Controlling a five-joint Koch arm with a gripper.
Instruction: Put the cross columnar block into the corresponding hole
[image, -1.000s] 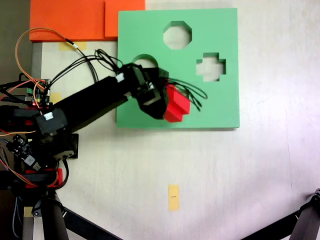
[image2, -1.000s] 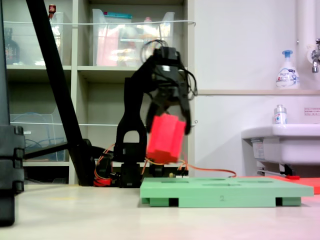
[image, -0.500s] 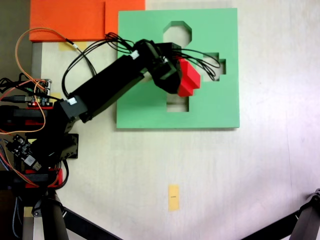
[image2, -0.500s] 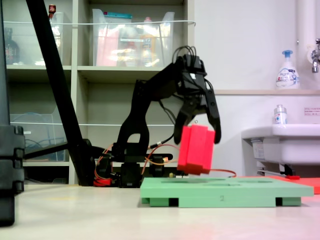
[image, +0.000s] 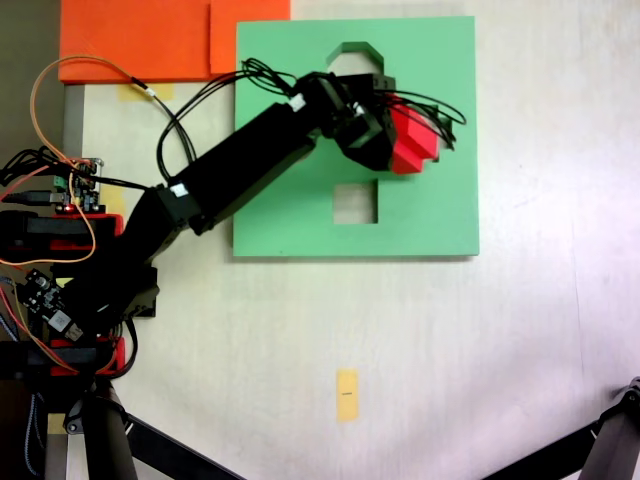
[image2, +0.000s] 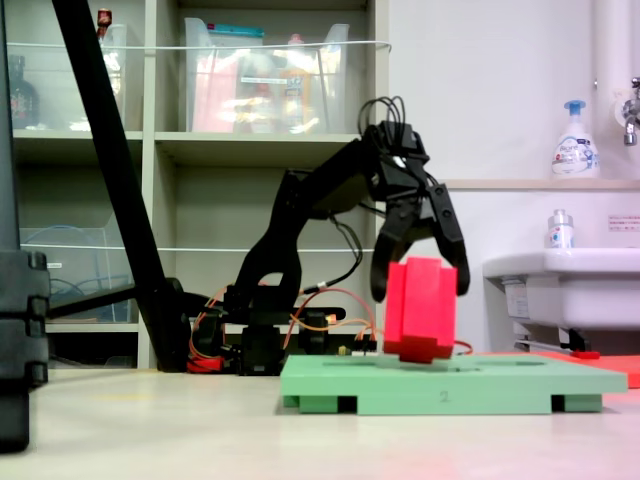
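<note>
You are looking at the black tool (image2: 420, 290) of the arm pinching the small bright red plus-shaped foam block (image2: 420, 310), one jaw on each side of it. In the low fixed view the block is standing almost upright, and its lower end is sitting at the top surface of the flat green foam board (image2: 500, 385); I cannot tell if it is already entering the board. From above, the red block (image: 412, 143) is covering the place of the plus-shaped cutout in the board (image: 440, 215), so the cutout itself is hidden. The square cutout (image: 355, 203) is lying open just below the tool (image: 395, 140) in that view, and the octagonal cutout (image: 352, 50) is partly hidden by the arm. A small yellow tape strip (image: 346, 394) is lying on the light desk (image: 500, 350), well apart from the board.
</note>
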